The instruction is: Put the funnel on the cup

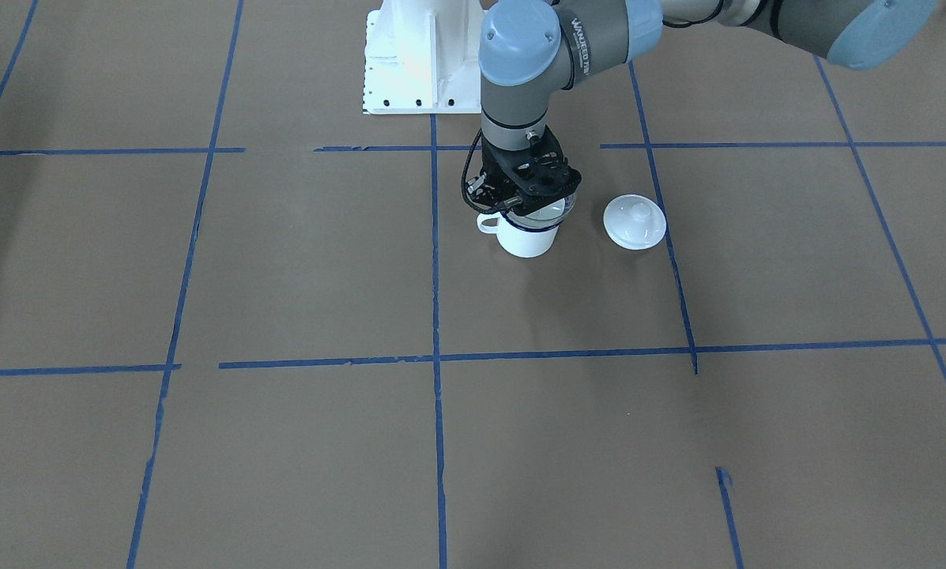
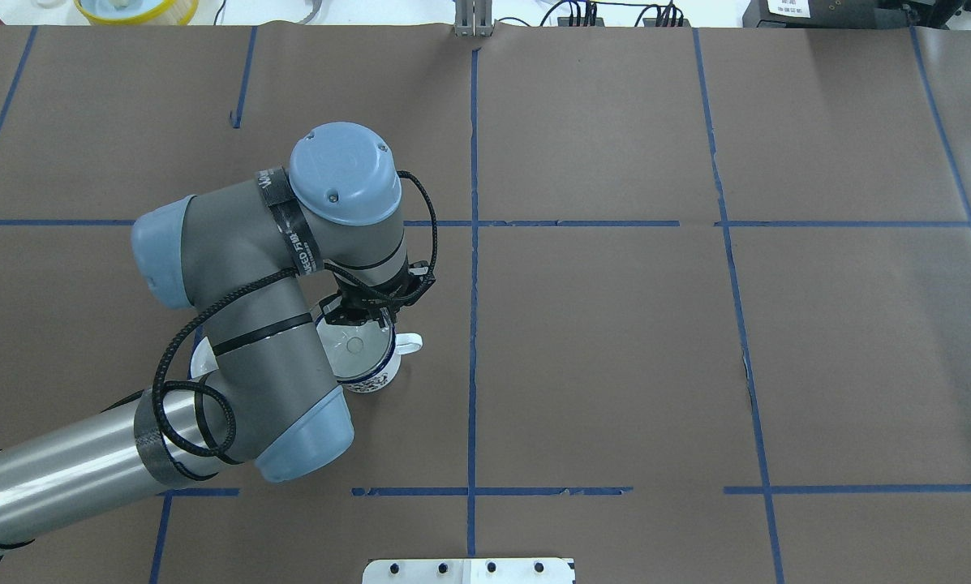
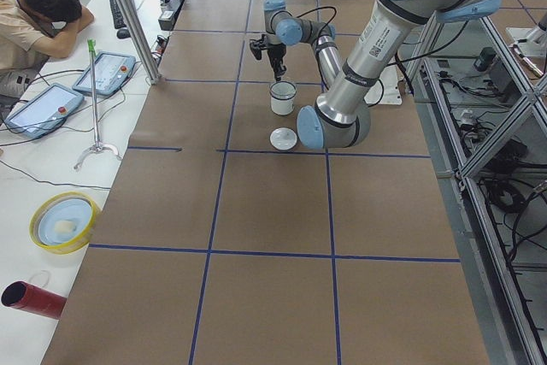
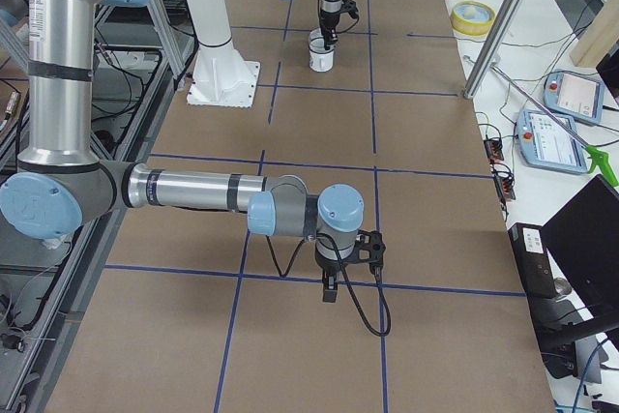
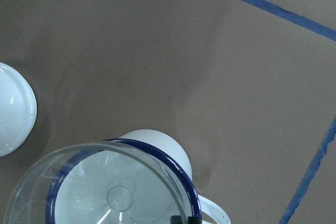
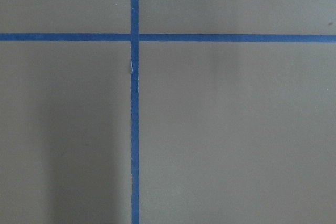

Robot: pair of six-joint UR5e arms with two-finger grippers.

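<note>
The white enamel cup (image 1: 529, 239) with a dark blue rim stands upright on the brown table, its handle toward the robot's right. My left gripper (image 1: 529, 191) hangs straight down over it and is shut on the rim of the clear funnel (image 1: 561, 209). The funnel (image 2: 354, 343) sits level in the cup's mouth (image 2: 375, 375). In the left wrist view the funnel (image 5: 105, 192) overlaps the cup's blue rim (image 5: 157, 148), shifted a little to one side. My right gripper (image 4: 329, 289) hangs far from the cup, above a crossing of tape lines; it is open.
A round white domed lid (image 1: 635, 222) with a knob lies on the table beside the cup, on the robot's left side. Blue tape lines grid the table. A white stand is behind the cup.
</note>
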